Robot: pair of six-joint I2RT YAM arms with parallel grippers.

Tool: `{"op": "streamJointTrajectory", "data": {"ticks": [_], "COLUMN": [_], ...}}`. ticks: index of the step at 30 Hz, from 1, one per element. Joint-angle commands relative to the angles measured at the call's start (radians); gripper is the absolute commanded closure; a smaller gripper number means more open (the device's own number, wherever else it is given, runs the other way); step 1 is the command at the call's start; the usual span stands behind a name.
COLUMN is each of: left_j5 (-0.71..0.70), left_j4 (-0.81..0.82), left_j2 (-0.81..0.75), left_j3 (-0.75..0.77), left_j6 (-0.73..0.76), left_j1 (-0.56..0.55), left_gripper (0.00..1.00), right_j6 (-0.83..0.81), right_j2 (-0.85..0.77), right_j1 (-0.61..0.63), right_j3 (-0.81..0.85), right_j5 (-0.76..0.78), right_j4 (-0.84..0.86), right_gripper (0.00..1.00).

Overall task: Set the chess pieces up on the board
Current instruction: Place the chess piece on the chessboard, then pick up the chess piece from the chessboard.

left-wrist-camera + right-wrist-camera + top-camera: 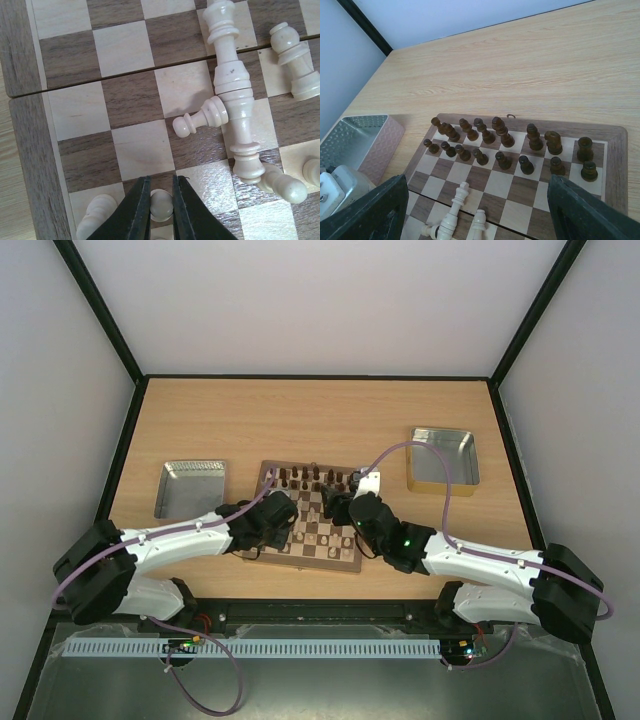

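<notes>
The board (330, 562) lies in front of both arms. Over its near left corner, my left gripper (161, 180) is shut on the round head of a cream pawn (161, 206) that stands on a dark square. Another cream piece (95, 216) stands just to its left. A cream king (235, 90), a pawn (202, 117) and other cream pieces (295, 60) lie toppled on the board (130, 100). My right gripper (477, 185) hangs wide open above the board's middle with nothing between its fingers, and the lying king (457, 200) is below it.
Dark brown chessmen (502, 137) stand in two rows along the board's far side. One metal tray (190, 487) sits left of the board and another (444, 458) at the back right. The two grippers are close together over the board.
</notes>
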Motion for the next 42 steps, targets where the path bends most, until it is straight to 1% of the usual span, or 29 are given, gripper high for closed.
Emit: {"op": "streamJointTrajectory", "data": {"ticks": [1,8,12,15,18,21,24,25,29,32,36,42], "left_j5": [-0.007,0.002,0.016,0.024,0.032,0.046,0.051,0.052,0.067,0.099,0.123,0.138], "left_j4": [-0.033,-0.066,-0.067,-0.056,-0.034,-0.01,0.009,0.014,0.034,0.044,0.043,0.053], "left_j2": [0.002,-0.046,-0.088,-0.124,-0.173,-0.23,-0.299,-0.323,-0.415,-0.463,-0.476,-0.477], "left_j3": [0.009,0.042,0.055,0.061,0.052,0.029,-0.006,-0.018,-0.062,-0.089,-0.107,-0.118], "left_j6": [-0.004,-0.001,-0.002,-0.004,-0.015,-0.034,-0.056,-0.064,-0.09,-0.091,-0.082,-0.071], "left_j1": [-0.005,-0.004,0.002,0.018,0.053,0.101,0.154,0.171,0.243,0.281,0.305,0.314], "left_gripper": [0.85,0.77,0.74,0.72,0.68,0.65,0.62,0.62,0.58,0.56,0.55,0.55], "right_j6": [0.014,0.025,0.044,0.073,0.094,0.105,0.125,0.133,0.159,0.153,0.162,0.196], "right_j2": [0.001,-0.02,-0.017,0.013,0.08,0.174,0.27,0.299,0.401,0.491,0.585,0.655], "right_j1": [-0.004,-0.004,-0.004,-0.004,-0.005,-0.007,-0.009,-0.008,-0.01,-0.009,-0.009,-0.008], "right_j3": [0.028,0.048,0.077,0.12,0.195,0.293,0.38,0.397,0.443,0.486,0.544,0.579], "right_j5": [0.015,0.007,-0.003,-0.01,-0.038,-0.098,-0.162,-0.183,-0.248,-0.28,-0.301,-0.304], "right_j4": [-0.002,-0.023,-0.062,-0.121,-0.21,-0.319,-0.409,-0.423,-0.447,-0.47,-0.516,-0.521], "right_gripper": [0.25,0.25,0.26,0.26,0.3,0.42,0.5,0.52,0.53,0.51,0.51,0.58]}}
